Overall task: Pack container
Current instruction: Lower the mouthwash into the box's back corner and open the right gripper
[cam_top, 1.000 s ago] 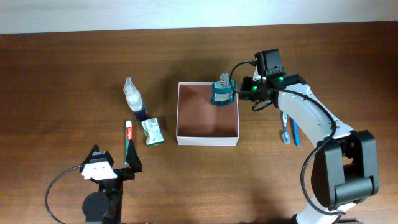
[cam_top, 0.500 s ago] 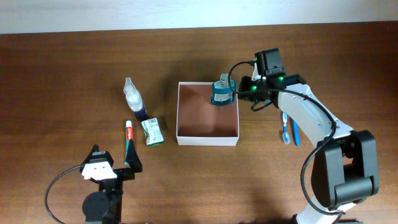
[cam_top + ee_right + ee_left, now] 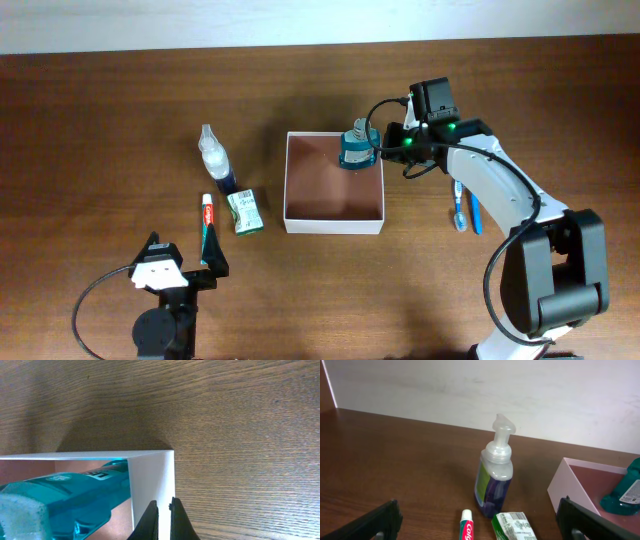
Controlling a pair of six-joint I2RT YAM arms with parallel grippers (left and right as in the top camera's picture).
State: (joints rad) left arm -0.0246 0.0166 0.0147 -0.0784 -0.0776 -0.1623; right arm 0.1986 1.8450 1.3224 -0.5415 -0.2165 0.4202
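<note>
Sitting mid-way across the brown tabletop (image 3: 100, 120), the container (image 3: 335, 225) holds a teal mouthwash bottle (image 3: 356, 148) in its far right corner. The right end effector (image 3: 163, 519) hangs at the outer wall of that corner, fingers drawn almost together with only a slit between them; whether they pinch the wall cannot be told. The left end effector (image 3: 480, 521) is spread wide and empty, near a toothpaste tube (image 3: 208, 222), a green packet (image 3: 244, 212) and a pump bottle (image 3: 214, 160), all left of the container.
</note>
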